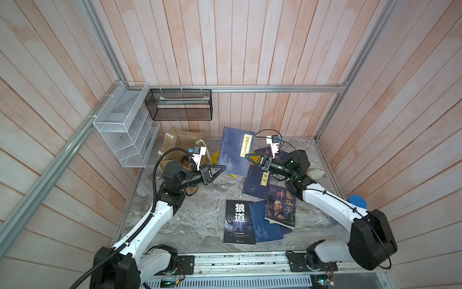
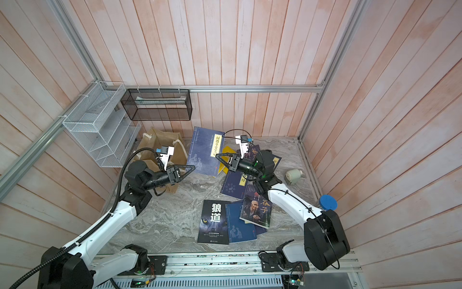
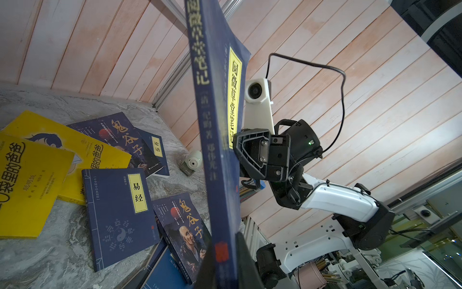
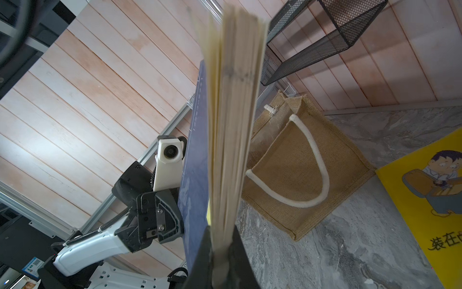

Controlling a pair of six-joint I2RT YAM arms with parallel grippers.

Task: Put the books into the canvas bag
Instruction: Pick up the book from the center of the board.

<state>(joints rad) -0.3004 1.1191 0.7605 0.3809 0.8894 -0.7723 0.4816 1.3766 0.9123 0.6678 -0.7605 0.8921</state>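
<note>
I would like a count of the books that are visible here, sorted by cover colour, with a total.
Navy books: 5 (one held up, one mostly covered)
Yellow books: 2
Dark portrait books: 2
Black wolf book: 1
Total: 10

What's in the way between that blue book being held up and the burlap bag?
Nothing loose that I can see. The navy book, held by the left gripper and right gripper, hangs beside the canvas bag. Only the left arm overlaps the bag in both top views.
</note>
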